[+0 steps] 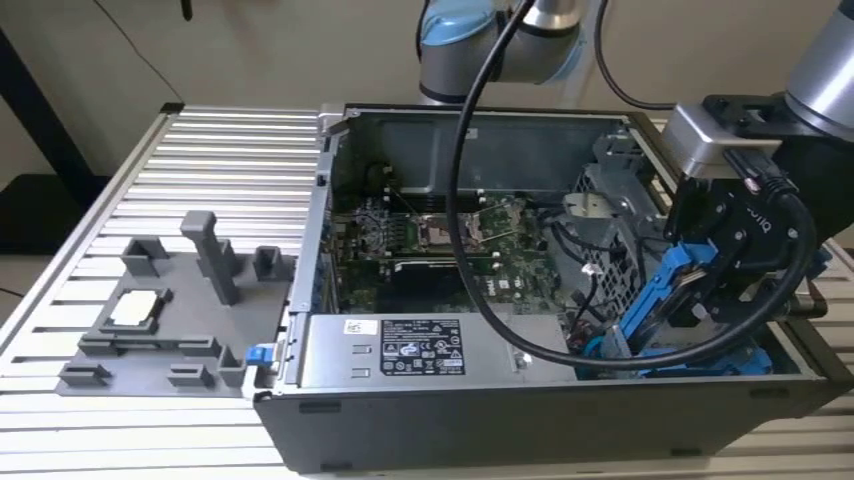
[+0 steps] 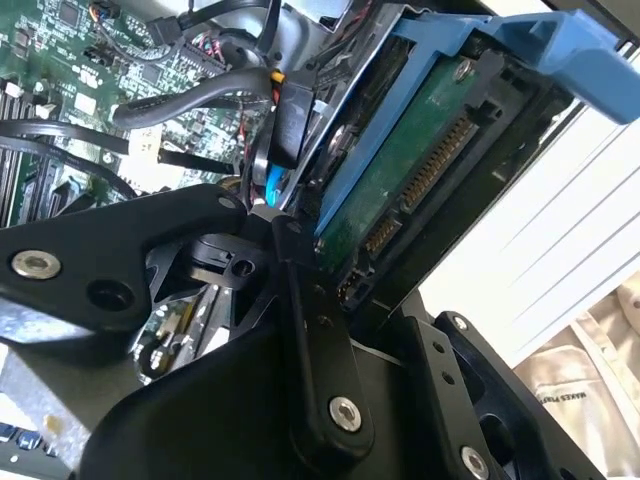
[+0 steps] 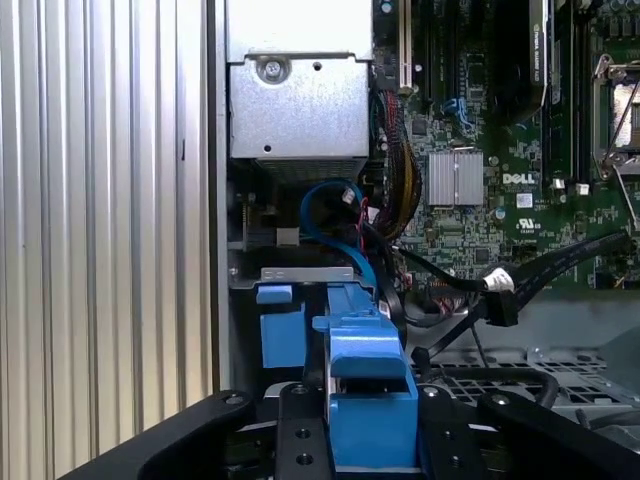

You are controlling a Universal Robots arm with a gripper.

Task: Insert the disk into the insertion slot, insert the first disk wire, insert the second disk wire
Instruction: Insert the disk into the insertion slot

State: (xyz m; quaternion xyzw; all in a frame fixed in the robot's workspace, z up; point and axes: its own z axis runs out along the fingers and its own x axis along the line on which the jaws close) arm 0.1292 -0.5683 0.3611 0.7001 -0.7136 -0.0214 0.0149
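Note:
The disk (image 1: 663, 292) sits in its bright blue carrier, tilted steeply over the front right corner of the open computer case. My gripper (image 1: 727, 275) is shut on it from the exterior view's right. The second wrist view shows the disk's green circuit board (image 2: 410, 170) and its connector edge under the blue frame. In the first wrist view the blue carrier (image 3: 368, 395) lies between my black fingers (image 3: 300, 435). The insertion slot's blue bay sits low in the case under the disk's lower end. A loose black wire with a connector (image 3: 500, 290) and a blue wire (image 3: 320, 200) lie inside the case.
A grey labelled power-supply box (image 1: 400, 350) fills the case's front. The green motherboard (image 1: 427, 230) lies behind it. More blue plastic (image 1: 707, 362) sits low in the case under the disk. A grey fixture tray (image 1: 160, 310) stands on the ribbed metal table (image 1: 227, 150).

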